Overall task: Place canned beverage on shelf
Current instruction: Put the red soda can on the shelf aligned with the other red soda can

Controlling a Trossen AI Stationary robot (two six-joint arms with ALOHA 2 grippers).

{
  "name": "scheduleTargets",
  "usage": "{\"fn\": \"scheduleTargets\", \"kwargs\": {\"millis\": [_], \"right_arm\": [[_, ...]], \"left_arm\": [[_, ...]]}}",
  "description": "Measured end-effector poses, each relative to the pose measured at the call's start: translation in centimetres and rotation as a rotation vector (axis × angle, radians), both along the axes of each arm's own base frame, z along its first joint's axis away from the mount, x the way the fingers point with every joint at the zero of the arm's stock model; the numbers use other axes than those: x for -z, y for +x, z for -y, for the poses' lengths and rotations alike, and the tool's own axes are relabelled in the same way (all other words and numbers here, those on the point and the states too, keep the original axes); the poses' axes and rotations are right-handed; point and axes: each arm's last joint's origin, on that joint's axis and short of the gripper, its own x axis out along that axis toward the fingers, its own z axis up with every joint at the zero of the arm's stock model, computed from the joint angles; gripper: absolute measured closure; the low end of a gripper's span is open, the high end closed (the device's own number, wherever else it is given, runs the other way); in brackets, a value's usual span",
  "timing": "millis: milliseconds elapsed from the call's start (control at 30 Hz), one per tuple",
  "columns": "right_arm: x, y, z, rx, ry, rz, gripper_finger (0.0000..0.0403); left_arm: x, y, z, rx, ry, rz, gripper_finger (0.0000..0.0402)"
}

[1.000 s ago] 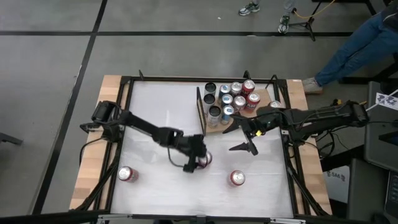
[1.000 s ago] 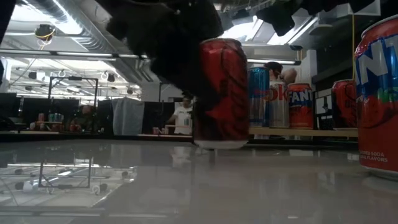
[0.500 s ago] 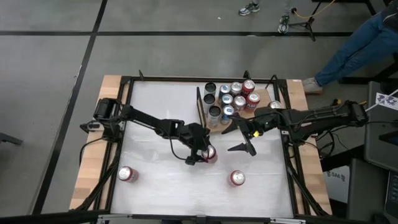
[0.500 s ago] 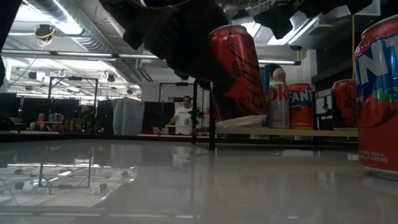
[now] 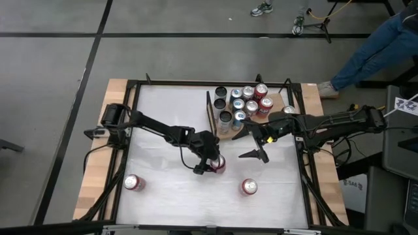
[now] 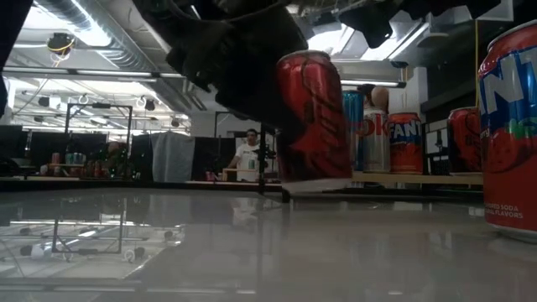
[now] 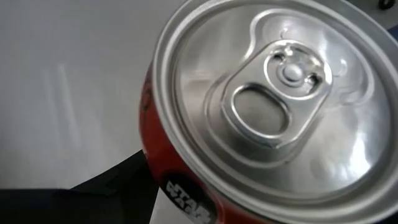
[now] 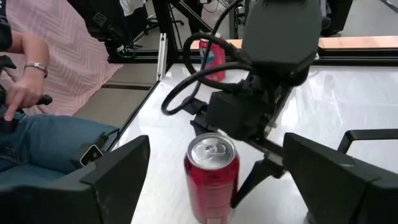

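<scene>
My left gripper [image 5: 209,161] is shut on a red can [image 5: 218,163] near the table's middle. The can shows large in the low view [image 6: 312,117], and its silver top fills the left wrist view [image 7: 273,106]. The shelf [image 5: 225,134], a light-brown board with a black upright frame [image 5: 209,111], lies at the far right and carries several cans [image 5: 245,101]. My right gripper [image 5: 247,146] is open and empty, between the held can and the shelf, facing the can [image 8: 211,171]. My left gripper pinches the red can's side wall just below its top rim [image 7: 177,190] between its two fingers. One dark finger [image 7: 106,193] shows against the wall, and another finger [image 8: 252,177] shows on the opposite side. The fingers slant down from the table's left. The can hangs nearly upright, its base [image 6: 319,180] clear of the table.
A red can [image 5: 132,183] stands near the table's front left and another [image 5: 249,187] at the front right, large in the low view [image 6: 508,126]. The table's black frame [image 5: 196,83] runs along its edges. A person [image 8: 37,93] sits beyond the table.
My left gripper has lifted the red can off the table and carried it a little toward the shelf. The can stood on the table, then tipped over at a slant, and is now nearly upright again, clear of the table. My right arm has kept still.
</scene>
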Motion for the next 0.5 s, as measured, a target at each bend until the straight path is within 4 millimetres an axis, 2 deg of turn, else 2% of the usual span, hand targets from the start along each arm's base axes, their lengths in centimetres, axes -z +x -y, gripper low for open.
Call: {"fn": "scheduleTargets", "kwargs": {"millis": [133, 333, 500], "right_arm": [[0.0, 0.0, 0.0, 0.000, -0.001, -0.003, 0.0047], [0.0, 0.0, 0.0, 0.001, -0.001, -0.004, 0.0047], [0.0, 0.0, 0.0, 0.000, -0.001, -0.004, 0.0047]], "left_arm": [[1.4, 0.1, 0.4, 0.002, -0.007, -0.047, 0.0118], [1.6, 0.2, 0.6, 0.005, -0.006, -0.046, 0.0116], [1.6, 0.3, 0.6, -0.015, 0.011, -0.038, 0.0093]]}}
